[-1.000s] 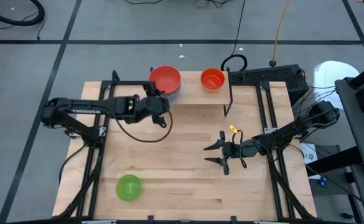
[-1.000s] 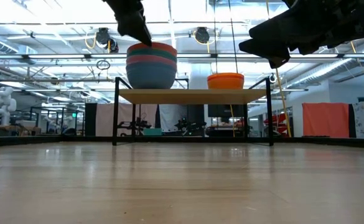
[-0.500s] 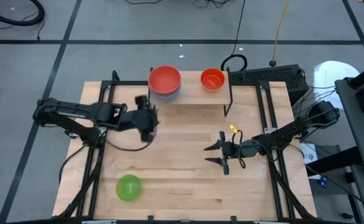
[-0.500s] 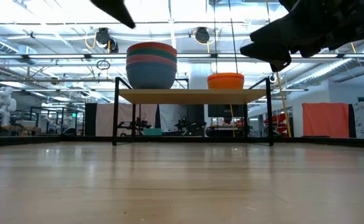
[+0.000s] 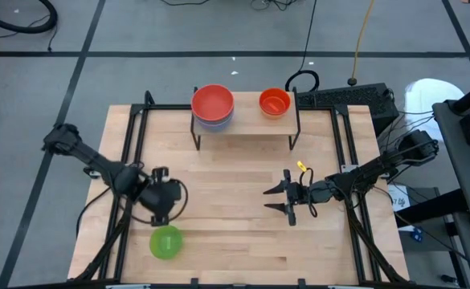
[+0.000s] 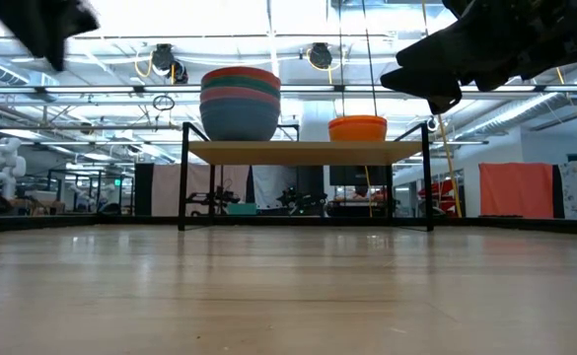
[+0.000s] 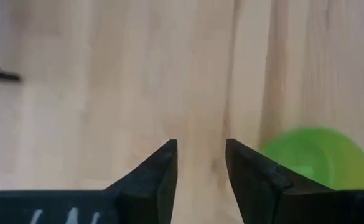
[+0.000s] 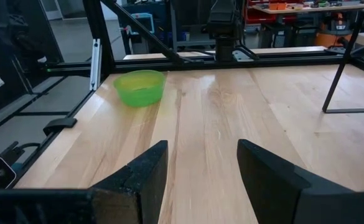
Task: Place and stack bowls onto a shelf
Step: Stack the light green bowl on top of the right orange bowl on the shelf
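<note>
A green bowl (image 5: 166, 242) sits upright on its base near the table's near-left corner; it also shows in the left wrist view (image 7: 318, 158) and right wrist view (image 8: 139, 86). My left gripper (image 5: 161, 213) hovers open just above and beyond it, pointing down, touching nothing. On the shelf (image 5: 247, 123) at the far edge stands a stack of bowls topped by a red one (image 5: 213, 103), with teal, pink and blue rims showing in the low view (image 6: 240, 104). An orange bowl (image 5: 274, 102) stands alone to its right. My right gripper (image 5: 276, 198) waits open over mid-table.
Black frame rails (image 5: 130, 160) run along the table's left and right sides. The shelf's wire legs (image 5: 296, 132) stand at the far edge. A yellow tag (image 5: 302, 167) sits by my right arm. Bare wood lies between the two grippers.
My left gripper has drawn back from the bowl stack on the shelf and swung toward the table's near-left, coming over the green bowl. The stack stays on the shelf. My right arm has kept still.
</note>
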